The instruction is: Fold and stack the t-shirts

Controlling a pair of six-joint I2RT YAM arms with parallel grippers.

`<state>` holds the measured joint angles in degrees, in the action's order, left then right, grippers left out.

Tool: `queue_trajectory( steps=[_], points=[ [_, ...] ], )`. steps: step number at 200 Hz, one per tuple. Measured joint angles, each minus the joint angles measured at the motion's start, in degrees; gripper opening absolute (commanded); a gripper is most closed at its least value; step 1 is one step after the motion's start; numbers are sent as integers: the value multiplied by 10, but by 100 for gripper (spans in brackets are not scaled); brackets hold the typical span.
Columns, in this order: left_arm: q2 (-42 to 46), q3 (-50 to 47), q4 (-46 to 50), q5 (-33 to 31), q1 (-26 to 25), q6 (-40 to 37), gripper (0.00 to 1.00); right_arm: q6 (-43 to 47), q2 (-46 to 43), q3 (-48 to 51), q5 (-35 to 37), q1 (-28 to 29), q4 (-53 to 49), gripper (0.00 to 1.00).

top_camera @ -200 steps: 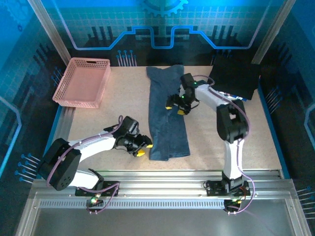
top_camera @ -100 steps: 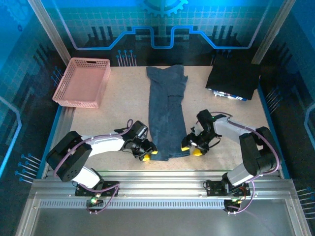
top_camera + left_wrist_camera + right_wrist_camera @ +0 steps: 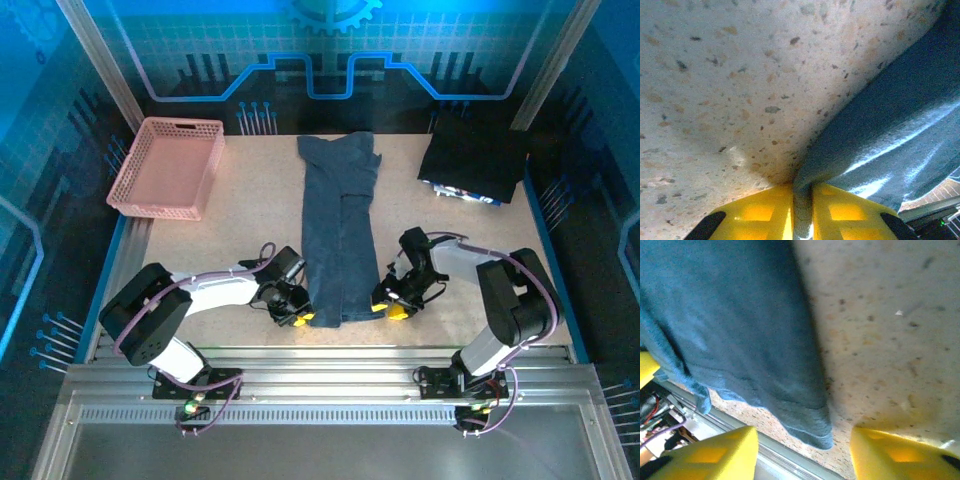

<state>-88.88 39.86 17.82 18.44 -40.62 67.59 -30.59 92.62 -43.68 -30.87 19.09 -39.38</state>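
While the shirt (image 3: 340, 230) lies mid-table in a long strip, my left gripper (image 3: 301, 318) pinches its near hem corner, right gripper (image 3: 388, 309) gaping at the other. I'd clamp right, then lift both level.

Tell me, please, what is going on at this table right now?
A dark slate-blue t-shirt lies as a long strip in the middle of the table, and both arms are at its near end. The left claw is pinched shut on the near left corner. The right claw is open, its fingers either side of the near right corner. The pink basket sits apart at the far left.
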Motion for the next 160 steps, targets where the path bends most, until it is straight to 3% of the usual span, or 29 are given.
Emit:
queue_trajectory(
  steps=[20, 60, 103, 160],
  points=[
    [-1, 3, 1, 0, -1, 0, 5, -5, 21, -11, 2, -2, -10, 21],
    [-3, 10, -5, -7, -13, 0, 0, 26, 35, -40, -9, 0, -16, 3],
    [9, 12, -15, -9, -29, 0, 0, 48, -21, -42, -10, 0, -78, 0],
    [106, 4, 13, -13, -62, 24, 0, 47, -137, 13, -22, 20, -153, 0]
  ],
)
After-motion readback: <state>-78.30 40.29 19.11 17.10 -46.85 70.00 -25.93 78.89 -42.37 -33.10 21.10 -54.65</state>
